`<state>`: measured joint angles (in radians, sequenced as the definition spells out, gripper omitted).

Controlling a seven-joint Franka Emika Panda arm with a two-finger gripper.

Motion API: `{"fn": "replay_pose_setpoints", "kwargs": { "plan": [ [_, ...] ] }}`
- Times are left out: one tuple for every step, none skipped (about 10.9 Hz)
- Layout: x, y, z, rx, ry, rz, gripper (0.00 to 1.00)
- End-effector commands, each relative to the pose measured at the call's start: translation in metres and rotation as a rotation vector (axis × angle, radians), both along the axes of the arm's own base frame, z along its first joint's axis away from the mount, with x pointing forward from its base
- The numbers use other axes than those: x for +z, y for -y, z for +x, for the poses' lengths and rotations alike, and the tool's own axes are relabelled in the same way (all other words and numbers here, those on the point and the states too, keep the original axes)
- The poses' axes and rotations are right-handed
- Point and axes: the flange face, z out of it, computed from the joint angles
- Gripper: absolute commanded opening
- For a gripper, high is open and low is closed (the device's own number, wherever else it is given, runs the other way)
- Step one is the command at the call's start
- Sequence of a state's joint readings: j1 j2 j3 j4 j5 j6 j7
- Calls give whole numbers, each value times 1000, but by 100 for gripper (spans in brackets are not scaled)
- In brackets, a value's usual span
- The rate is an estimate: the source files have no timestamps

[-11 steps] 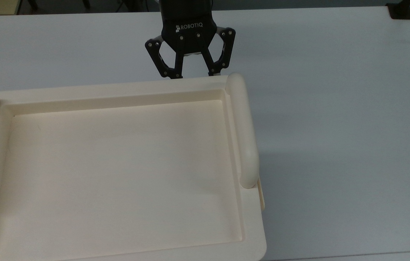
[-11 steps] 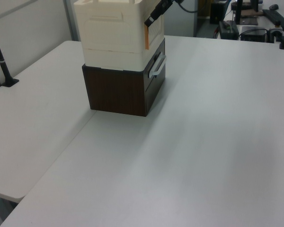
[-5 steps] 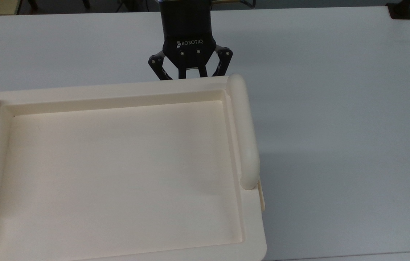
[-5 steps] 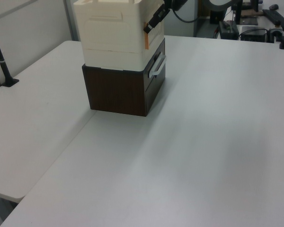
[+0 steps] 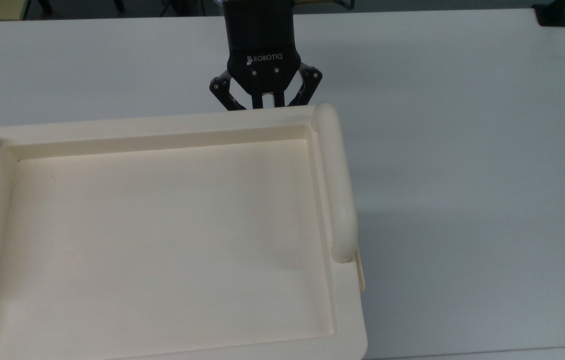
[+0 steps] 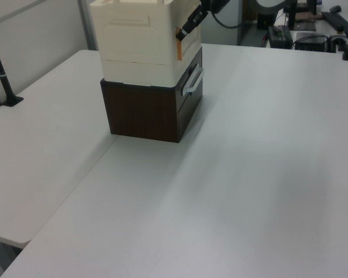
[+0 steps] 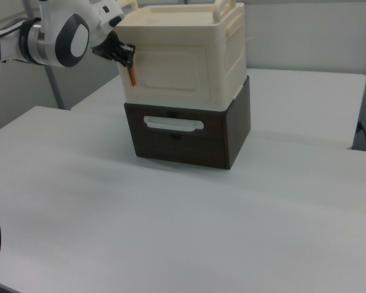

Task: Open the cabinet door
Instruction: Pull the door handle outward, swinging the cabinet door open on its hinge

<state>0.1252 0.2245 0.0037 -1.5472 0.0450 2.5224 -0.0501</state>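
The cream cabinet (image 7: pixel 226 55) stands on a dark brown drawer box (image 7: pixel 183 143). Its cabinet door (image 7: pixel 171 76) faces the right view and looks closed; the left view shows it nearly edge-on (image 6: pixel 190 43). An orange tab (image 7: pixel 132 76) runs down the door's edge at the right view's left, also visible as the orange tab (image 6: pixel 178 49). My gripper (image 7: pixel 127 58) sits at the top of that tab, fingers drawn together on it. From above, my gripper (image 5: pixel 264 104) dips behind the cabinet's recessed top (image 5: pixel 152 125), which hides the fingertips. In the left view my gripper (image 6: pixel 187 29) meets the door's upper corner.
Thick cream bar handles (image 5: pixel 337 190) line the cabinet top's sides. The brown box has a white drawer handle (image 7: pixel 173 124) just below the door. A black post (image 6: pixel 3 75) is clamped to the table's edge at the left view's left. White table (image 5: pixel 462 150) lies all round.
My gripper's fingers were spread wide a second ago and have since closed together. It also dropped lower against the cabinet's front edge. The door has not visibly moved.
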Motion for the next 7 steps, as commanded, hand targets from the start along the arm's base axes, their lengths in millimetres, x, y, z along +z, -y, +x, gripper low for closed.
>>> {"fn": "replay_pose_setpoints", "kwargs": {
  "plan": [
    [14, 6, -4, -28, 27, 12, 1],
    [17, 14, -8, -42, 9, 16, 1],
    [16, 22, -14, -51, -42, 9, 1],
    [16, 26, -17, -57, -73, 8, 1],
    [19, 28, -22, -58, -101, 7, 1],
    [20, 36, -26, -69, -128, 5, 1],
    [20, 38, -30, -71, -158, 2, 1]
  ]
}}
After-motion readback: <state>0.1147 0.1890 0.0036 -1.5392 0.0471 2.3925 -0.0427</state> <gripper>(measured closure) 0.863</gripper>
